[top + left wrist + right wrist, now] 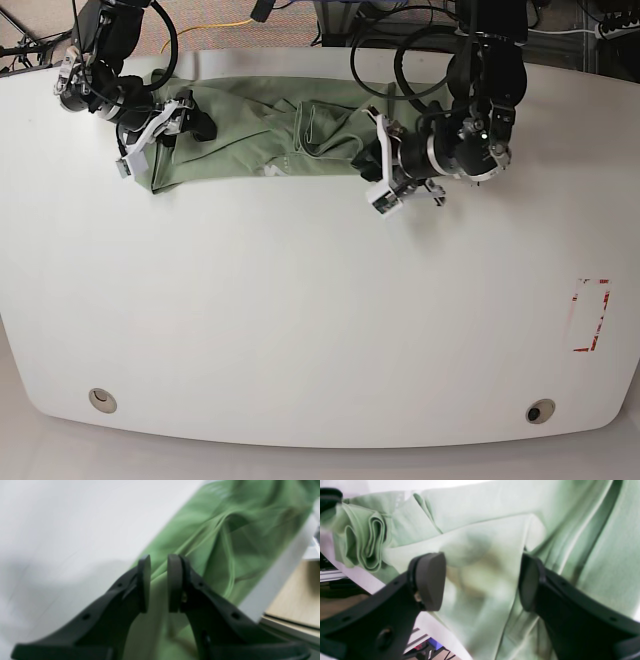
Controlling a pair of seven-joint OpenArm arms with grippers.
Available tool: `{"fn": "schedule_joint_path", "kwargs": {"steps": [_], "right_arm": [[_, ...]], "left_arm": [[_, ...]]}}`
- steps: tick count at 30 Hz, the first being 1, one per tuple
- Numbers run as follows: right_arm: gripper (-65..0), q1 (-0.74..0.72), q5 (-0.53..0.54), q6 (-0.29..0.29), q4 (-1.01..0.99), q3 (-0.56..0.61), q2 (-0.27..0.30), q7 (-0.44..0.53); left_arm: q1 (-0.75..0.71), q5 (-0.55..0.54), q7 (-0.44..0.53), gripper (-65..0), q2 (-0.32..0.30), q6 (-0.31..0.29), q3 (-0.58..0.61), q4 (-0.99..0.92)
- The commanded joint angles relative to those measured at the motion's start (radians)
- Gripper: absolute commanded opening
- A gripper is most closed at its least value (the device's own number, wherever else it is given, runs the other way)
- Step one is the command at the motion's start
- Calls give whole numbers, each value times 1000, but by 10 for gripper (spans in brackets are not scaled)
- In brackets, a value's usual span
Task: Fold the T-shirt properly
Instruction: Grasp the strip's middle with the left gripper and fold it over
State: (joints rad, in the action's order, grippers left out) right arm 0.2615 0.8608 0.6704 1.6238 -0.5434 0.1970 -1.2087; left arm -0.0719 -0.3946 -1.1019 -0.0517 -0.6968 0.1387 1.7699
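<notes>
While the T-shirt [250, 135] is lying bunched along the tabletop's [300, 320] far edge, the left fingers [172, 582] are pinching nearly closed and the right fingers [430, 580] are spreading wide. Thin cloth might slip out.

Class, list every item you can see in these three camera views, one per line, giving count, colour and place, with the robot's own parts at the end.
Sage-green soft cotton T-shirt: one, green, rumpled along the table's far edge.
White rounded table: one, white, fills the base view.
Red-and-white marker: one, on the table's right side in the base view.
Round fittings: two, grey, near the table's front corners.
Left tool: one, black, pads nearly together over the shirt's edge.
Right tool: one, black, pads wide apart over the shirt.
</notes>
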Motion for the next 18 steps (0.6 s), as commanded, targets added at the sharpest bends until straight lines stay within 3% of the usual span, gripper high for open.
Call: {"fn": "schedule_joint_path", "kwargs": {"steps": [1,10,15,18], "right_arm": [[-228,-3,2,4,14,-4,14,0],[-228,-4,2,4,11,-4,14,0],[-228,-6,2,4,11,-4,14,0],[-228,-4,2,4,11,-4,11,0]], "left_arm": [[11,-54,18,-553,-15,-1,65,46],[57,-39,-154,-547,-29,-1,286,141],[100,13,-156,-547,-37,-1,258,164],[114,24,-154,-547,-40,-1,161,163]]}}
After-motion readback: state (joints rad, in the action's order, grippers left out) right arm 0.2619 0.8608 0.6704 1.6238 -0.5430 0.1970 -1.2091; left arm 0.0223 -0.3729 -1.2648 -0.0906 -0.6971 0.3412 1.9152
